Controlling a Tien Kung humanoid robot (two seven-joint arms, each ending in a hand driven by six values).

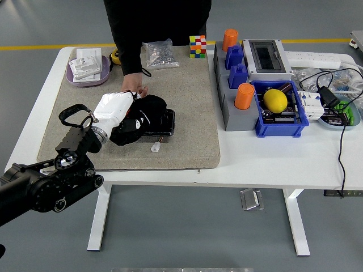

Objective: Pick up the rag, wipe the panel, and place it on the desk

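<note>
The robot's left arm point(48, 184) is black and bulky, built of rounded joint housings with small silver discs and bolt heads on their sides. Toward the wrist it narrows to a ribbed black section with a silver ring. A black loop of strap or cable point(71, 114) arches beside the wrist. The left hand point(116, 110) has a smooth white shell over black fingers. The person point(153, 25) at the far side wears black with long sleeves.

The black left arm point(48, 187) reaches in from the lower left — its white-shelled left hand point(116, 112) palm-down, fingers curled around a bunched black cloth rag point(148, 109) (fingertips hidden beneath it).
</note>
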